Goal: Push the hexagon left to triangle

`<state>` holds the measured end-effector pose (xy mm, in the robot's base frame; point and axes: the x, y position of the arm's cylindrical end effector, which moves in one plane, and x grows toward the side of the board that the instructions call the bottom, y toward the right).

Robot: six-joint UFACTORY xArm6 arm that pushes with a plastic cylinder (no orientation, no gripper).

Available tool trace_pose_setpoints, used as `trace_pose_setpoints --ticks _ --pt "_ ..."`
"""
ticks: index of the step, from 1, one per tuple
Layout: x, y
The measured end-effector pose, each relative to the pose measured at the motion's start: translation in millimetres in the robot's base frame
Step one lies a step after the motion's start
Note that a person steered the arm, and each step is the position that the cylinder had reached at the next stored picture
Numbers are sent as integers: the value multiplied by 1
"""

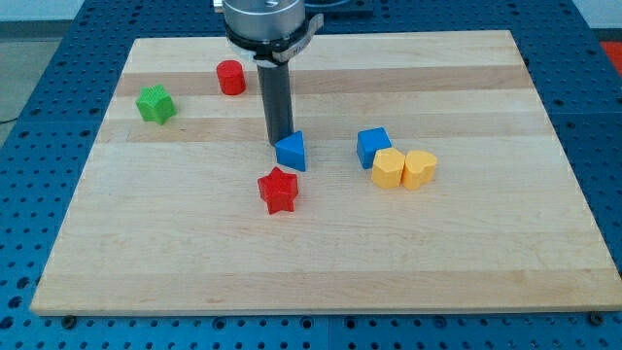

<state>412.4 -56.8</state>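
Rod tip (280, 144) planted just left of the blue triangle (292, 152), touching or nearly so; no claw fitted, so nothing to report as spread or pinched. Yellow hexagon (388, 168) well to the right, touching a second yellow block (420, 168), with a blue cube (373, 146) just behind. Red star (279, 191) near the triangle, red cylinder (230, 77) and green star (155, 104) far left on the desk (321, 262). Likely risks: nudging the triangle away, or dragging the cube along.
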Motion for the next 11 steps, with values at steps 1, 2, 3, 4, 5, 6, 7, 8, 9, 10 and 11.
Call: trace_pose_setpoints --ticks 1,2,3,4,5,6,7,8,9,10,11 --pt "13 -8" --pt "32 -29" --pt "38 -14" --pt "36 16" --pt "36 25" --pt "31 52" --pt "30 77" --pt "30 57" --pt "30 9" --pt "30 -23" --pt "30 -56"
